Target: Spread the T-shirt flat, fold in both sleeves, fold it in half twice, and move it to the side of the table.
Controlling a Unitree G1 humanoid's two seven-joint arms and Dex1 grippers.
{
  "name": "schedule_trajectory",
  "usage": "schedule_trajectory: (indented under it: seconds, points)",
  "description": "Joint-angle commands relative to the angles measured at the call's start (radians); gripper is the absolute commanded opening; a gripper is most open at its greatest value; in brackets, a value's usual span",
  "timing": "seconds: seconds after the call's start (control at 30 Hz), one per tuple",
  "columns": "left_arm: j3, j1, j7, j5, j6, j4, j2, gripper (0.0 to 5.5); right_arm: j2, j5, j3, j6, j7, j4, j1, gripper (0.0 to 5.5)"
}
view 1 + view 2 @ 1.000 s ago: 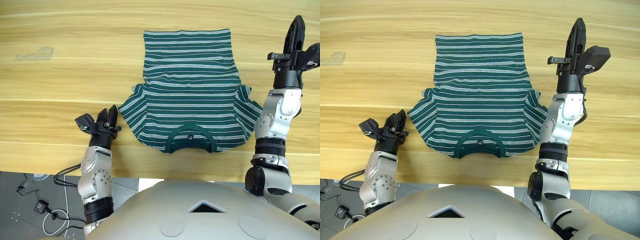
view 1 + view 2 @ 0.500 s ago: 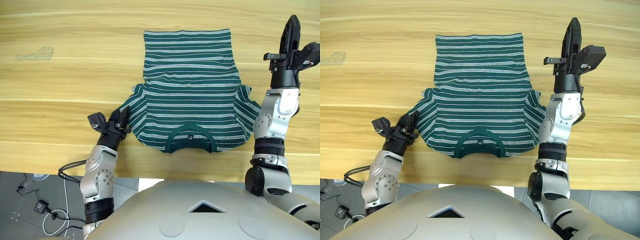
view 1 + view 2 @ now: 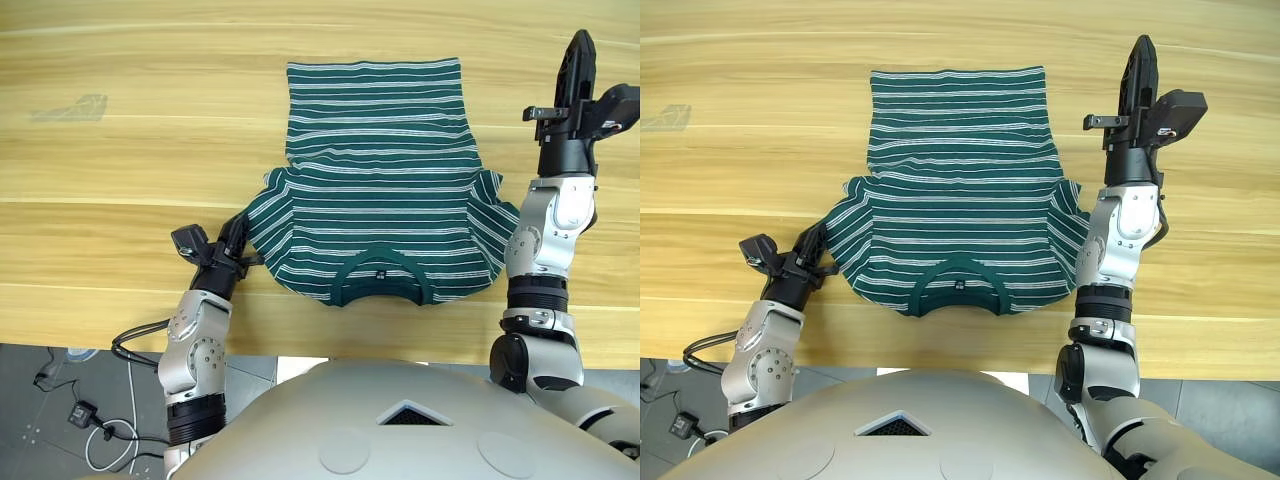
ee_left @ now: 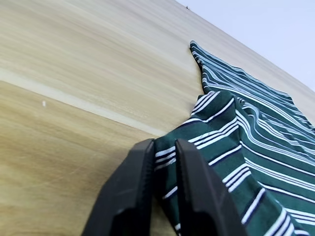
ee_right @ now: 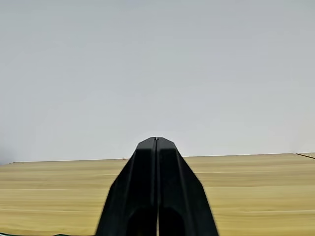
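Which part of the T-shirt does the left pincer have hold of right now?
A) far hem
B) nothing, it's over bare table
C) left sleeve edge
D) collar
C: the left wrist view shows the striped sleeve of the T-shirt caught in the left pincer, well away from the collar and the hem.

One T-shirt (image 3: pixel 375 170), green with white stripes, lies near the desk's (image 3: pixel 130 150) front edge. One desk. Two hands: the left hand (image 3: pixel 238 235) and the right hand (image 3: pixel 578 52).
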Motion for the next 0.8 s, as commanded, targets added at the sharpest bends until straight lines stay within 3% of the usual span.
schedule_trajectory:
  seconds: [0.03,0.27,0.8]
  points:
    - [-0.021,0.041,0.009,0.023,0.052,0.043,-0.002,0.04,-0.005,-0.016,-0.001,-0.001,-0.001,0.006,-0.009,0.0]
    - [-0.018,0.041,0.029,0.051,0.006,0.025,-0.009,0.04,-0.006,-0.019,0.001,-0.003,0.001,0.014,-0.012,0.0]
    - [-0.164,0.113,-0.106,0.095,-0.166,-0.222,-0.004,0.04,-0.006,-0.02,0.008,-0.021,0.012,0.059,-0.031,0.0]
